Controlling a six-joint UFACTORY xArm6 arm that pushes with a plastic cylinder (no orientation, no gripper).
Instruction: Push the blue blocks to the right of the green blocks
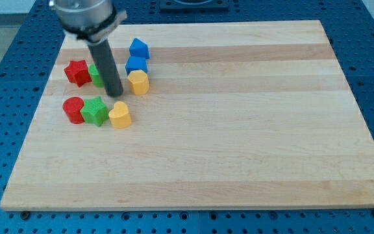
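Both blue blocks, the upper house-shaped one and the lower one, already sit right of the half-hidden green block; my tip, a bare rod end effector with nothing to spread or pinch, is moving just left of the yellow block.

A: What's hidden? The upper green block is partly covered by the rod; shape can't be made out.
B: Anything cut off? The rod's mount is cropped by the view's top edge.
A: And the lower blue block? Its bottom is partly overlapped by the yellow block.
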